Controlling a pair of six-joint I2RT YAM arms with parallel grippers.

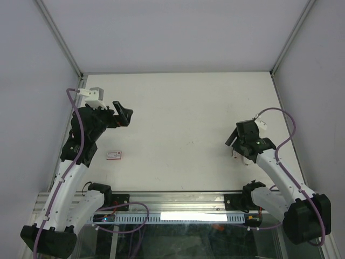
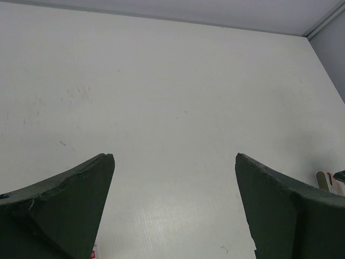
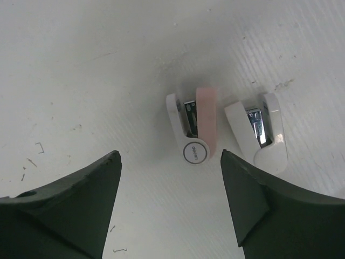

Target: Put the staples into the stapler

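The stapler [image 3: 195, 129], pale pink and white with a round logo at its hinge, lies on its side on the white table. A white piece with a metal channel [image 3: 263, 135] lies just right of it; I cannot tell whether the two are joined. My right gripper [image 3: 170, 154] is open just short of the stapler, with nothing between its fingers. In the top view that gripper [image 1: 233, 143] hangs over the stapler [image 1: 236, 155] at the right. My left gripper [image 1: 124, 113] is open and empty over the left of the table [image 2: 172, 156]. Some loose staples are in view.
A flat red-and-white box [image 1: 114, 155] lies on the table near the left arm. Stray bent wire bits [image 3: 39, 147] are scattered left of the right gripper. White walls with metal corner posts enclose the table on three sides.
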